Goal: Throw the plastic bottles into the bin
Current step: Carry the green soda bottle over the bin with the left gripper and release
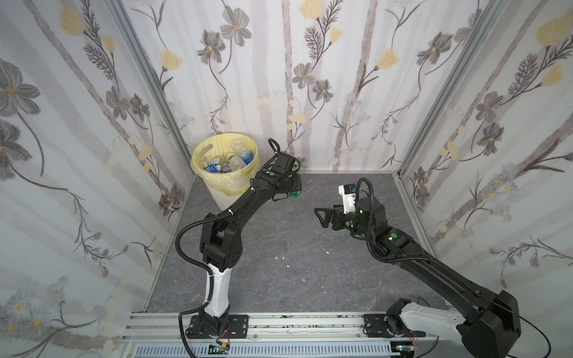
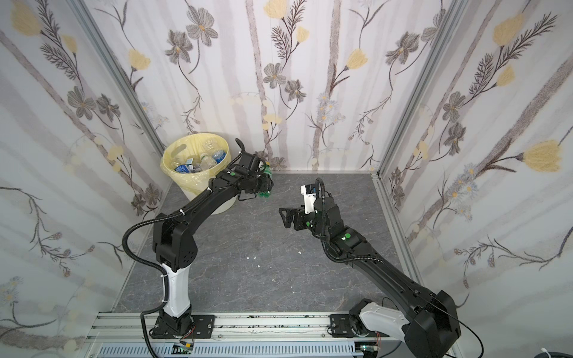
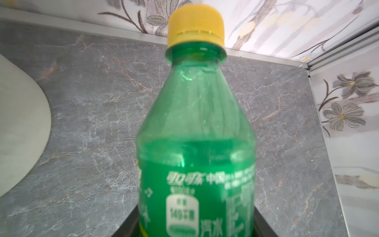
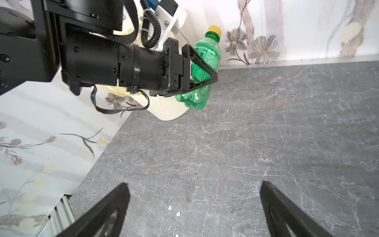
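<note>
A green plastic bottle (image 3: 194,127) with a yellow cap stands upright in my left gripper (image 3: 195,225), which is shut on its labelled body. In the right wrist view the bottle (image 4: 209,54) hangs off the floor in that gripper (image 4: 203,67), beside the bin (image 4: 170,110). In both top views the held bottle (image 1: 294,194) (image 2: 264,194) is just right of the cream bin (image 1: 226,198) (image 2: 221,207), below its rim. Several plastic bottles (image 1: 229,162) (image 2: 201,162) lie inside on the yellow bag. My right gripper (image 1: 319,218) (image 2: 284,218) (image 4: 194,184) is open and empty over mid-floor.
Grey marble floor (image 1: 279,279) is boxed in by flowered walls on three sides. A few white crumbs (image 1: 283,257) lie mid-floor. An aluminium rail (image 1: 310,325) carrying both arm bases runs along the front edge. The bin fills the back left corner.
</note>
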{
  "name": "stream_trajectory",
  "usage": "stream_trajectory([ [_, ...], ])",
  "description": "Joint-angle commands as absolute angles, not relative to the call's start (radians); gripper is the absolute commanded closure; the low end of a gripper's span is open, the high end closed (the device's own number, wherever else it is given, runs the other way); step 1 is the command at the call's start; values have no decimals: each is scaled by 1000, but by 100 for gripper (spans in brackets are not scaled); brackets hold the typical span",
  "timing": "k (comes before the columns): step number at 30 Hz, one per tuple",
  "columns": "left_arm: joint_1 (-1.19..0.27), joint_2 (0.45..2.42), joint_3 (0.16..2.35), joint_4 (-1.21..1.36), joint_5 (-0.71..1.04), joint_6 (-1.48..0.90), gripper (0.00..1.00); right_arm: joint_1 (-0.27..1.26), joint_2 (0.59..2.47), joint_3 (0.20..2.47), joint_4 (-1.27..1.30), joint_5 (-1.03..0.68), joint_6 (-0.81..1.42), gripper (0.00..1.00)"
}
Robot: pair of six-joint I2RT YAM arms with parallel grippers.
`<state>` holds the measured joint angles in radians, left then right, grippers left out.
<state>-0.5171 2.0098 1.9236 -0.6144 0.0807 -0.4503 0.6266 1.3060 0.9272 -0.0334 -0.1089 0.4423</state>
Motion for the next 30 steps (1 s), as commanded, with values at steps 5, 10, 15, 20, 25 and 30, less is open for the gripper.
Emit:
stream_trajectory([
  [5, -515, 1886, 1976, -723, 91, -419, 48, 645, 1318, 1042, -48, -67, 372, 0],
  [10, -513, 1804, 2046, -777, 56, -396, 49, 697, 1357, 1158, -60, -9, 292, 0],
  [15, -492, 1728, 2122, -817, 0, -372, 48, 771, 1417, 1281, -61, 36, 225, 0],
  [20, -427, 1653, 2141, -819, -85, -330, 48, 814, 1488, 1391, -75, 47, 222, 0],
  [25, -291, 1640, 2158, -810, -156, -274, 50, 870, 1549, 1466, -76, 41, 231, 0],
  [30, -188, 1656, 2221, -808, -129, -272, 51, 897, 1612, 1553, -109, 41, 224, 0],
])
